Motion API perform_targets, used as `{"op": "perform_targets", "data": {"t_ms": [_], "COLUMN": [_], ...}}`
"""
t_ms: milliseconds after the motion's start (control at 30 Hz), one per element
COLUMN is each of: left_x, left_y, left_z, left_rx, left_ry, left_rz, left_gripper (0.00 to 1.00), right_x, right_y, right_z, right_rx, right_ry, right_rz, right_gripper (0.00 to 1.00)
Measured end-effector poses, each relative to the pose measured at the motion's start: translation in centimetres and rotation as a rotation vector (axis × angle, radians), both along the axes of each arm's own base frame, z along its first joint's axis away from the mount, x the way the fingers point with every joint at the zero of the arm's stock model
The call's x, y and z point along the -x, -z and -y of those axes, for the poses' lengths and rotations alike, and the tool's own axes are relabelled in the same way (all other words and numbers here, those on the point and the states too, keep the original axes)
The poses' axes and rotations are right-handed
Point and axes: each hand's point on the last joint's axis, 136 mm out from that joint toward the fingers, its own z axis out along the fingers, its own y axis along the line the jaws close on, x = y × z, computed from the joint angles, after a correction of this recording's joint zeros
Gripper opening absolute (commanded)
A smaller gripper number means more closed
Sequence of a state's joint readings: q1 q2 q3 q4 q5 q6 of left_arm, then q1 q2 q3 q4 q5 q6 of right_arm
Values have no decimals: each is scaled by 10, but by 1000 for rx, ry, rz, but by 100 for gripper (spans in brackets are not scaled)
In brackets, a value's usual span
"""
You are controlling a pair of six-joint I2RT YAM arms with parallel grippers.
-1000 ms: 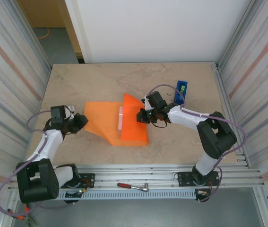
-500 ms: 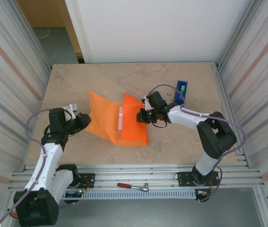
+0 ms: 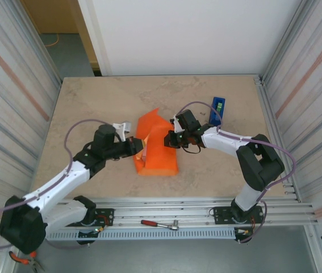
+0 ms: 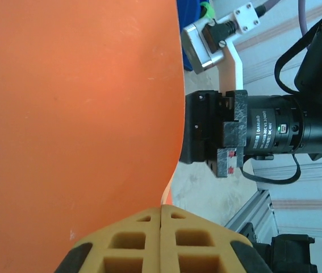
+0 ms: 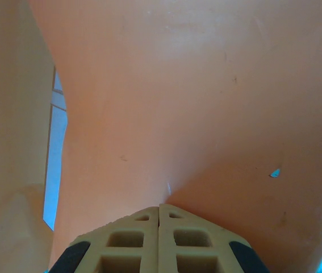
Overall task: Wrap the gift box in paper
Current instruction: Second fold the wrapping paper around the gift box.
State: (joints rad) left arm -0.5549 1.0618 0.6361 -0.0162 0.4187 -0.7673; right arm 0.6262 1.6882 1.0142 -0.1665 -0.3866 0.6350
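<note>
Pinching left claw (image 3: 139,149): fingers pressed together with no gap, nipping the left flap of the paper (image 3: 159,154). The flap is lifted and drawn rightward across the fold. In the left wrist view the closed tips meet at the sheet's edge.
Right claw (image 3: 170,139): fully closed, tips pinching the right-hand flap. In the right wrist view the orange sheet rises straight off the tips.
Paper: bright orange, mid-table, folded into a raised bundle between the two claws, its lower part flat on the table (image 3: 92,102).
Gift box: beneath the folded paper between the claws, hidden from clear sight.
Tape dispenser (image 3: 218,109): blue, just beyond the right arm, apart from the paper.
Wrench (image 3: 159,224): lying on the front rail.
</note>
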Motion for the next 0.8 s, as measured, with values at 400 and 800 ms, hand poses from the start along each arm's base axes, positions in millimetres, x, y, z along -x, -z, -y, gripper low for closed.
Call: {"op": "perform_targets", "data": {"t_ms": [400, 800], "left_x": [-15, -24], "left_y": [44, 90], "left_z": [64, 48], "left_rx": [-70, -176], "left_ry": [68, -34], "left_rz": [-68, -133], "left_gripper": [0, 0], "right_x": [1, 1], "right_y": [0, 0], "right_z": [-1, -1], "right_rx": [0, 2], "right_ry": [-3, -4], "right_rz": [-2, -9], "right_gripper": [0, 0]}}
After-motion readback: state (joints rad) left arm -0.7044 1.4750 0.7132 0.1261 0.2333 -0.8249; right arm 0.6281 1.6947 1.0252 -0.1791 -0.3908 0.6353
